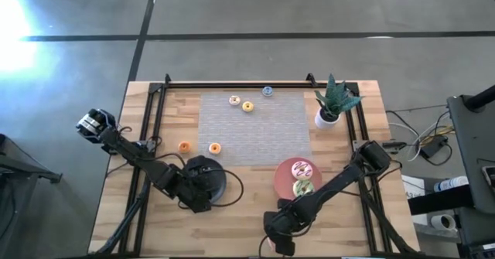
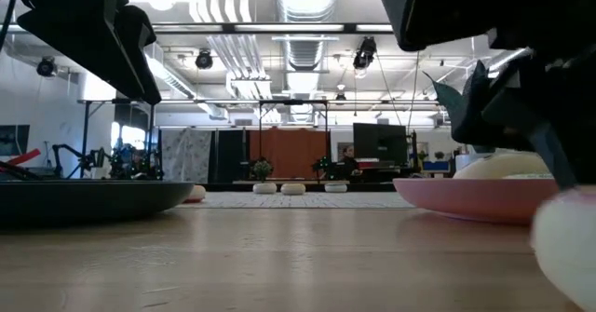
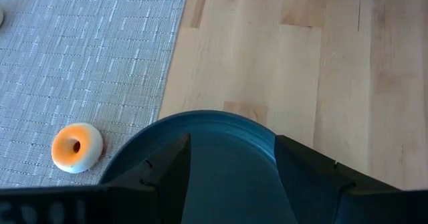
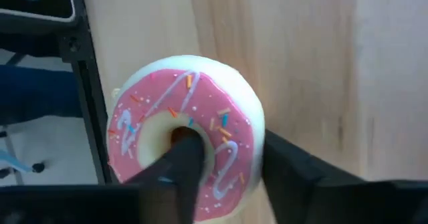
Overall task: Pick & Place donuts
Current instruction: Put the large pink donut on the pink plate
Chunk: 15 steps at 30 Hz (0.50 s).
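Near the wooden table's (image 1: 232, 236) front edge, the right gripper (image 4: 224, 184) pinches the soft, glossy pink-white sprinkled donut (image 4: 186, 127), one dark finger poked through its ring hole and the other outside its rim, while the left gripper (image 3: 231, 184) hovers spread above the smooth round dark plate (image 3: 221, 127).

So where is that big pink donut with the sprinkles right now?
The pink sprinkled donut sits in the right gripper, one finger through its hole, near the table's front edge, just in front of the pink plate.
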### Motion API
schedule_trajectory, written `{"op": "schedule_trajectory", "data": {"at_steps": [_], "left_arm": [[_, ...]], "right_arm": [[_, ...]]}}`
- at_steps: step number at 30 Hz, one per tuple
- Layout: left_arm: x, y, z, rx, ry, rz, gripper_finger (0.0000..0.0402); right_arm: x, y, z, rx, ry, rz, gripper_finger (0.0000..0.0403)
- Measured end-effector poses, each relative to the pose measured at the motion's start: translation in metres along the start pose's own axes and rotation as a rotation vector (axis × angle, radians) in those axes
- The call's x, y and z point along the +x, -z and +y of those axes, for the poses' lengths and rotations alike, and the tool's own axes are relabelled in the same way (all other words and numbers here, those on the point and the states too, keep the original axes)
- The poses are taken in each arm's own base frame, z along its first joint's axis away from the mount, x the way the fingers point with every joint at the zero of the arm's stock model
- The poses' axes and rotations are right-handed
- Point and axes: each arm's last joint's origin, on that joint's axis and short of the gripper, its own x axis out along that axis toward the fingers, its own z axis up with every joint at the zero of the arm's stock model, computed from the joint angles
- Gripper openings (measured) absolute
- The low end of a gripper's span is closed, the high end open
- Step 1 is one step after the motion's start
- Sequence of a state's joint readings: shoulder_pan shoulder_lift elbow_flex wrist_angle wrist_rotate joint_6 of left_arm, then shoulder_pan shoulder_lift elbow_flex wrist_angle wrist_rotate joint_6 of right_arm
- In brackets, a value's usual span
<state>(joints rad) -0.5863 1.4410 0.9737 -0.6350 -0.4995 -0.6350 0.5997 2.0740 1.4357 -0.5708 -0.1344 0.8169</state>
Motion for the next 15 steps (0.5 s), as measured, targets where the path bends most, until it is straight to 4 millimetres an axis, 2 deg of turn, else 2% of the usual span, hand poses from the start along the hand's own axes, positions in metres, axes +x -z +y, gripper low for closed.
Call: {"op": "schedule_trajectory", "data": {"at_steps": [3, 5, 8, 11, 13, 15], "left_arm": [[0.000, 0.000, 0.000, -0.002, 0.001, -0.001, 0.0190], [0.000, 0.000, 0.000, -0.003, 0.001, -0.002, 0.0190], [0.000, -0.001, -0.001, -0.008, 0.005, -0.007, 0.0190], [0.002, 0.000, -0.001, -0.022, 0.007, -0.019, 0.0190], [0.002, 0.000, -0.001, -0.034, 0.004, -0.026, 0.0190], [0.002, 0.000, -0.001, -0.040, 0.003, -0.029, 0.0190]], "right_arm": [[-0.016, -0.004, -0.002, 0.006, -0.001, -0.021, 0.0057], [-0.034, -0.004, -0.007, 0.013, 0.050, -0.040, 0.0025], [-0.068, -0.004, -0.022, 0.029, 0.183, -0.090, 0.0020], [-0.104, -0.002, -0.046, 0.089, 0.261, -0.124, 0.0022], [-0.117, 0.001, -0.070, 0.173, 0.289, -0.126, 0.0022], [-0.118, 0.005, -0.094, 0.275, 0.299, -0.127, 0.0022]]}}
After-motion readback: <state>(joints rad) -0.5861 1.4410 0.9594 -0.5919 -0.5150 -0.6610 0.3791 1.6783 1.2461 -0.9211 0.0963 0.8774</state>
